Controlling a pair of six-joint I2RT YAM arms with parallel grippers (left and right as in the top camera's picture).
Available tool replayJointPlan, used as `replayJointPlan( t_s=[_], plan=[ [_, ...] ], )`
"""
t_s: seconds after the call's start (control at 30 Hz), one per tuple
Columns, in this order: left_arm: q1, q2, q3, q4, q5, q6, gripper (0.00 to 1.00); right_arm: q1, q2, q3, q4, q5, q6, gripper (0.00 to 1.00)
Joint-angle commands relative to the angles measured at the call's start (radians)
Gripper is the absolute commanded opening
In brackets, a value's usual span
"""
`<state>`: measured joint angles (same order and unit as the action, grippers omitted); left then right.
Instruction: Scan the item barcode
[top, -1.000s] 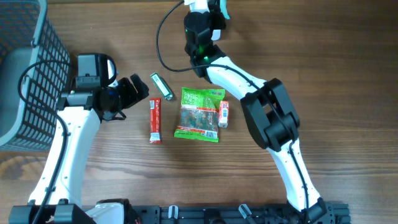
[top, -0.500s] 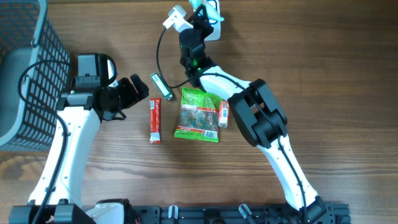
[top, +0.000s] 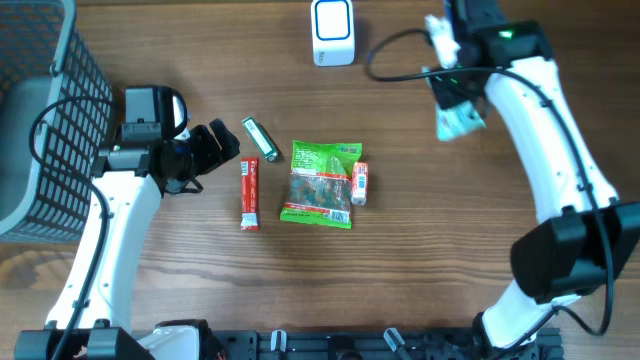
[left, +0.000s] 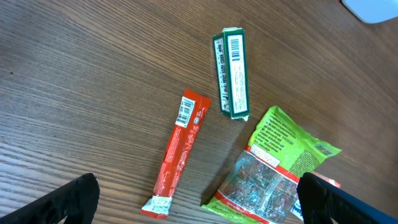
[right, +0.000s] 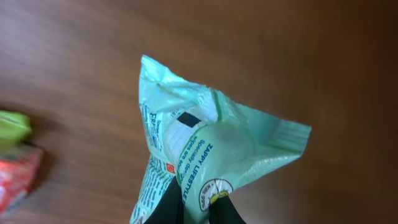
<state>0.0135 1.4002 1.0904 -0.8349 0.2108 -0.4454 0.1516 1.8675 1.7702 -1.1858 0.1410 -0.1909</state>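
1 crinkled mint pouch (perhaps plastic); pinched

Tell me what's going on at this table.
The right gripper is shut on a pale green packet, holding it above the table to the right of the white scanner. The left gripper hangs open beside the red bar. A green stick pack, a green snack bag and a small red packet lie untouched.

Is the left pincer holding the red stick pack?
No, the left pincer stands open and the red stick pack lies loose on the table, untouched.
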Motion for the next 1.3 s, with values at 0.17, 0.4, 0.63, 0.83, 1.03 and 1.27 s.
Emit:
replayJointPlan(
  t_s=[0.17, 0.4, 0.63, 0.83, 1.03, 1.27],
  plan=[
    [0.002, -0.003, 0.008, 0.0, 0.009, 0.023, 1.0, -0.232, 0.016, -0.425, 0.319, -0.087, 0.064, 0.73],
    [0.002, -0.003, 0.008, 0.0, 0.008, 0.023, 1.0, -0.198, -0.027, -0.292, 0.225, -0.179, 0.155, 0.75],
    [0.002, -0.003, 0.008, 0.0, 0.009, 0.023, 1.0, -0.124, -0.04, -0.292, 0.066, -0.247, 0.251, 0.84],
    [0.002, -0.003, 0.008, 0.0, 0.009, 0.023, 1.0, -0.126, -0.04, -0.486, 0.258, -0.243, 0.304, 0.65],
    [0.002, -0.003, 0.008, 0.0, 0.009, 0.023, 1.0, -0.127, -0.04, -0.683, 0.476, -0.092, 0.304, 0.65],
    [0.002, -0.003, 0.008, 0.0, 0.008, 0.023, 1.0, -0.127, -0.04, -0.686, 0.447, 0.085, 0.332, 0.67]
  ],
)
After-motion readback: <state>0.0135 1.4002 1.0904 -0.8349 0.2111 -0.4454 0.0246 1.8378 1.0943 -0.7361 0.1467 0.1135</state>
